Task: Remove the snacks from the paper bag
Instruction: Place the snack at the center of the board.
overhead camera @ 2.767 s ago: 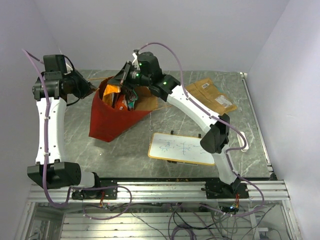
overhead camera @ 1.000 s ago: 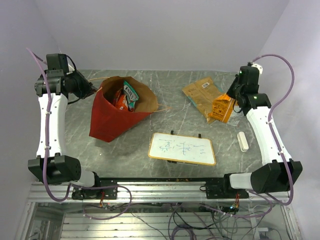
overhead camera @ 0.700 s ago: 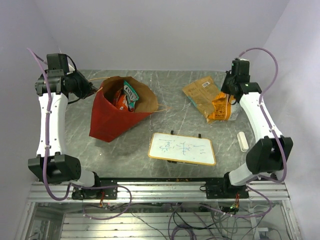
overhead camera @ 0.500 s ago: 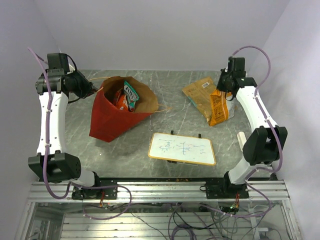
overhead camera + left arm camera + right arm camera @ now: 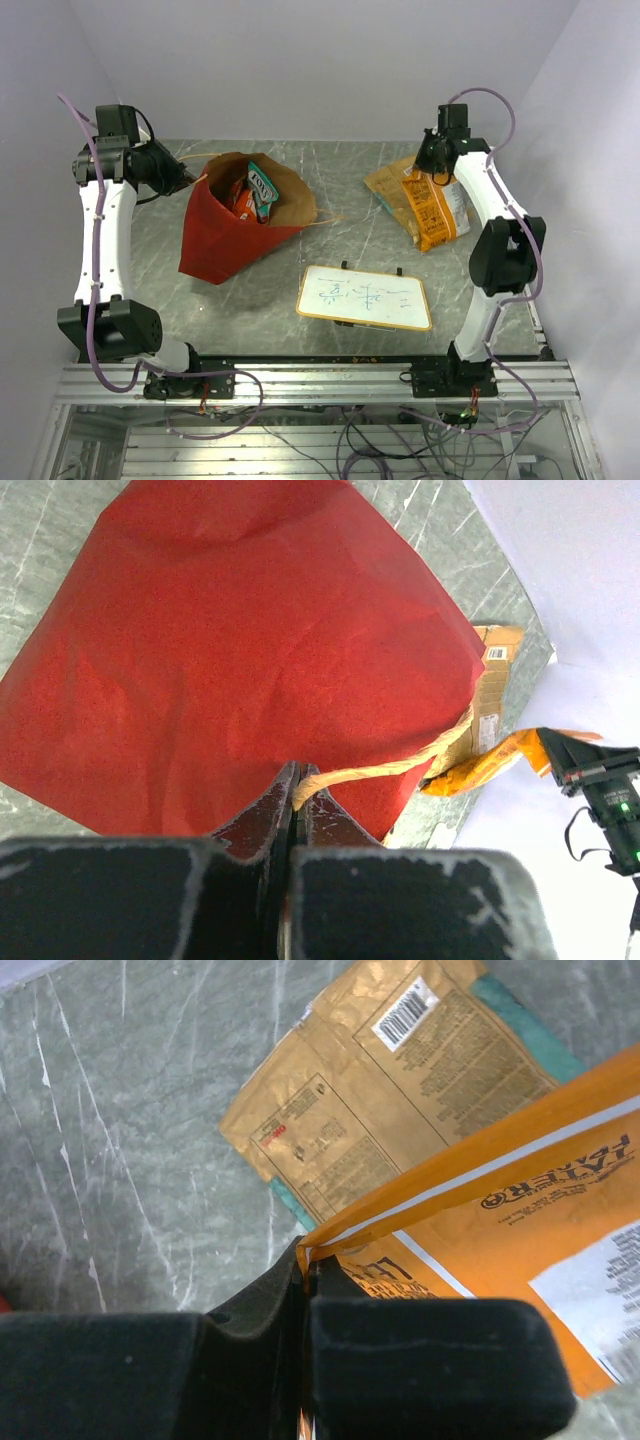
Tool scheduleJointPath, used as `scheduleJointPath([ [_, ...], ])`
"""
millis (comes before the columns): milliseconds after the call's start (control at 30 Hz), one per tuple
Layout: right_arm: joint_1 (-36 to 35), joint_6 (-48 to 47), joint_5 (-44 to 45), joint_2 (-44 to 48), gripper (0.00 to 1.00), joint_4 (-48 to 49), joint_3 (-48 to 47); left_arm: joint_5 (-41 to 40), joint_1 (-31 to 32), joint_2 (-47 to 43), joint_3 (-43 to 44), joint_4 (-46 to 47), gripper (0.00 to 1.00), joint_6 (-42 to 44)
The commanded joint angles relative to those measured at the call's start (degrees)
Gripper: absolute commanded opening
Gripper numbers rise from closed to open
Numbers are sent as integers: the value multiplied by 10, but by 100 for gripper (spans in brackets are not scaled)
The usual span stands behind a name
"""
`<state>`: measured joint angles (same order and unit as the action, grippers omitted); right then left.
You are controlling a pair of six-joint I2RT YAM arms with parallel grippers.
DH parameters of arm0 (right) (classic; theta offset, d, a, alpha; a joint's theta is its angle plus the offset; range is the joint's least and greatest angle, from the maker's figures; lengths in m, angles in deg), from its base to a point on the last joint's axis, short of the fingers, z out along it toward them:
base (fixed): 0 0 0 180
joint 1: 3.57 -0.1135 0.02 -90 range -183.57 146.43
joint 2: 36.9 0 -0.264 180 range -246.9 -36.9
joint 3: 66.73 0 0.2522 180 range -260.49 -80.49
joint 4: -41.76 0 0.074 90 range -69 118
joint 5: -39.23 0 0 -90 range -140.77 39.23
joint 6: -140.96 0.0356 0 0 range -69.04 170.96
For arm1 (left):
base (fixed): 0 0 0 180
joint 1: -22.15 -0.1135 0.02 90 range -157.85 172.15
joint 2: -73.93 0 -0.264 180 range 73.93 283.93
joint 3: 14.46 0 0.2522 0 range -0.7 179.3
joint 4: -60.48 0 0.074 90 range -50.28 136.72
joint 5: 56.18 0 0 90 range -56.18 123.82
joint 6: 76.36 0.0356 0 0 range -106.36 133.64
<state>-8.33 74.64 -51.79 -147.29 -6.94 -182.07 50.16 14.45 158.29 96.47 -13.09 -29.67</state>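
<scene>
The red paper bag lies open on the left of the table, with teal and red snacks showing in its brown mouth. My left gripper is shut on the bag's string handle, and the bag's red side fills the left wrist view. At the back right, my right gripper is shut on the top corner of an orange packet. In the right wrist view that packet hangs over the large tan chip bag, which lies flat on the table.
A yellow-framed whiteboard lies at the front centre of the grey marble table. A teal packet edge sticks out from under the tan chip bag. Walls close in at the back and on both sides.
My right arm has carried the orange packet from the bag to the back right, then swung back and left so it trails over the tan chip bag. The left arm has not moved.
</scene>
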Motion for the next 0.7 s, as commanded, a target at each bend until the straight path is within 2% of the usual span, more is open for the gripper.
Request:
scheduleJointPath([
  [0, -10, 39, -22, -50, 0, 16, -42, 3, -6, 2, 18, 1, 7, 13],
  [400, -17, 99, -45, -212, 0, 83, -88, 5, -8, 9, -3, 3, 7, 21],
  [667, -17, 111, -64, -256, 0, 113, -92, 15, -9, 4, -23, 16, 7, 21],
])
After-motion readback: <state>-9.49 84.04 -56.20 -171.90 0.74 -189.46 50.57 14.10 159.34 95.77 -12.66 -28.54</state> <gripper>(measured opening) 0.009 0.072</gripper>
